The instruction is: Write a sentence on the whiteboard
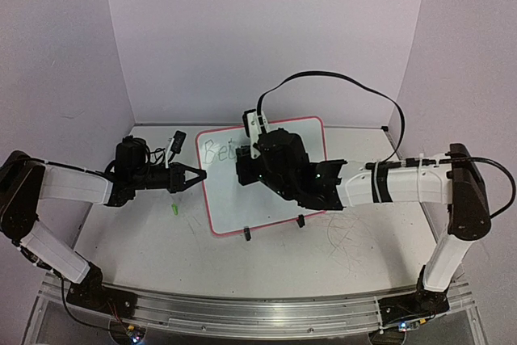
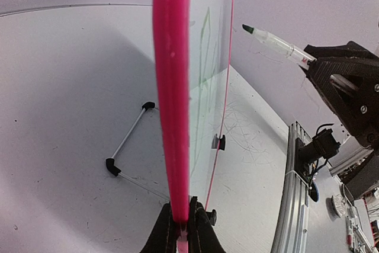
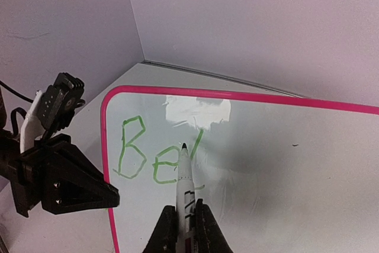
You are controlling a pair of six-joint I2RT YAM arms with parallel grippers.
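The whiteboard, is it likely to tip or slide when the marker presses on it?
Likely tippy alone: the whiteboard is propped on a thin wire stand. It looks thin and light, so the marker pressing could shove it, though the left gripper pinching its rim should steady it.

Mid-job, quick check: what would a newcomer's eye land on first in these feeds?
The pink-rimmed whiteboard propped at the table's centre, with green writing at its upper left that reads "Be" plus one more stroke. The right fingers grip a marker whose tip is close to that last stroke, while the left fingers pinch the board's left edge.
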